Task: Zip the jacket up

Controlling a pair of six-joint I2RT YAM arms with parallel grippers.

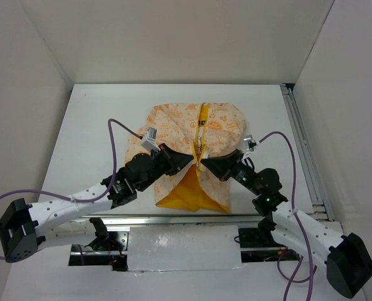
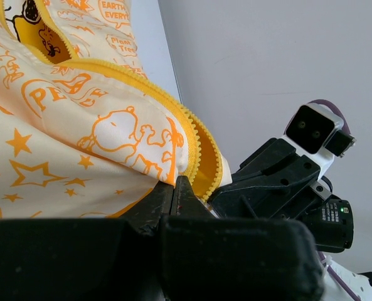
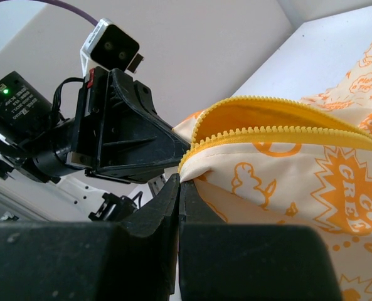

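**At the open zipper, two pincers grip the front edges**

On the white surface (image 1: 98, 125), between the two arms, the jacket (image 1: 173, 122) lies flat. Its far part is open along the yellow zipper (image 1: 202, 122), and its near part is spread apart so that the yellow lining (image 1: 187, 193) shows in a wedge. Starting at the left, the left pincer (image 2: 175, 187) has its fingers pressed together on the left front panel, right at the toothed edge. Its wrist view shows cloth caught at the very tips. At the middle, the two rows of teeth are apart even beyond where the pincers meet. A small pale piece sits there in the top view. It may be the slider, though we cannot tell. To the right, the right pincer (image 3: 178, 183) is likewise clamped on the opposite edge, with the cloth nipped at its tips just under the teeth.

We judge the step in hand to be steadying both edges so the slider can run. To do it well, we would hold the edges taut and level with each other. We would draw them toward the near side rather than apart, leaving the teeth uncovered. One pincer must then let go and take the pull tab while the other anchors the cloth. We would move gently, since so thin a grip may slip.
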